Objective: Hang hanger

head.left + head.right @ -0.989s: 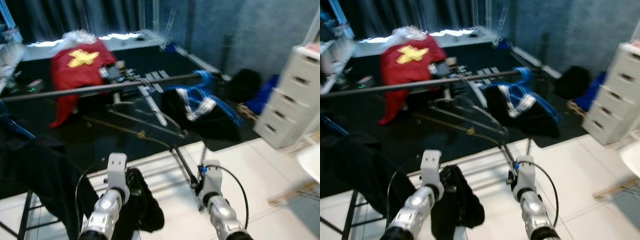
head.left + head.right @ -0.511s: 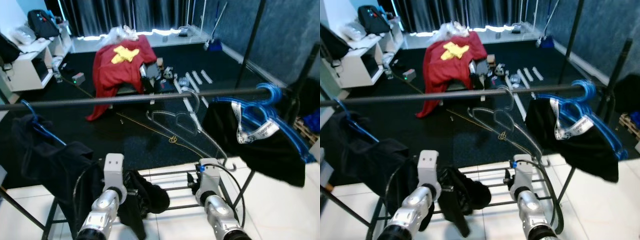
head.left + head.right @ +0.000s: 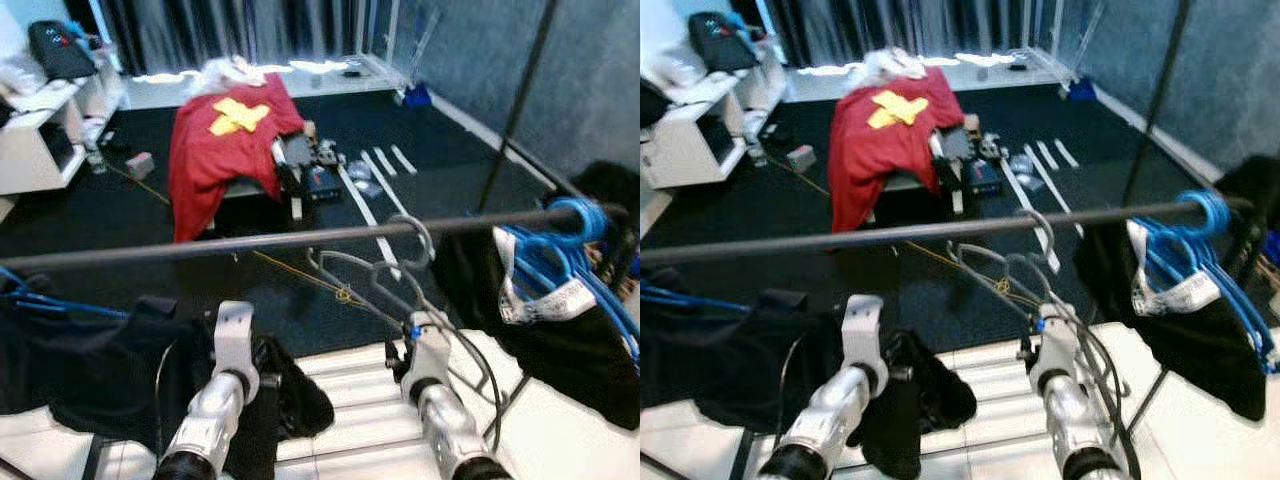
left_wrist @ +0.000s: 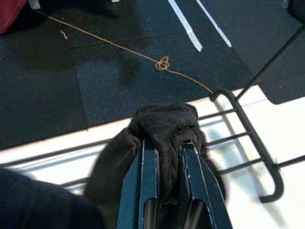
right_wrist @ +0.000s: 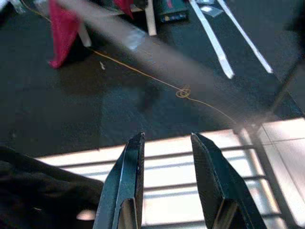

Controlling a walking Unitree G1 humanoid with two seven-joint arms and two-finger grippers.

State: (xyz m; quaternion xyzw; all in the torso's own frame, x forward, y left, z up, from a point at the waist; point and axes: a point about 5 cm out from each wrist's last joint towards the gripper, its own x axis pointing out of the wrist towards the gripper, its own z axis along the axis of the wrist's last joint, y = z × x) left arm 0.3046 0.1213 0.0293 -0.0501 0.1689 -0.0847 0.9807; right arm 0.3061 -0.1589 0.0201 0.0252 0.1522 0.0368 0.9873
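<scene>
We stand at a clothes rail (image 3: pixel 250 243) that runs across in front of us. A clear hanger (image 3: pixel 385 275) hangs from the rail by its hook, just above our right gripper (image 5: pixel 164 157). Our right gripper's fingers (image 5: pixel 131 167) stand apart with nothing between them, and the blurred rail crosses that wrist view ahead of them. Our left gripper (image 4: pixel 164 152) is clamped on a bunched black cloth (image 4: pixel 164 126) (the fabric bulges between and over the fingertips). The cloth droops below the left arm over the white floor (image 3: pixel 350 440). Blue hangers (image 3: pixel 560 240) carrying a black garment (image 3: pixel 570 340) hang at the right end of the rail, and more dark clothing (image 3: pixel 80 350) hangs at the left. Farther off, a red cloth (image 3: pixel 220 140) with a yellow cross is draped over something on the dark carpet (image 3: pixel 100 215).
</scene>
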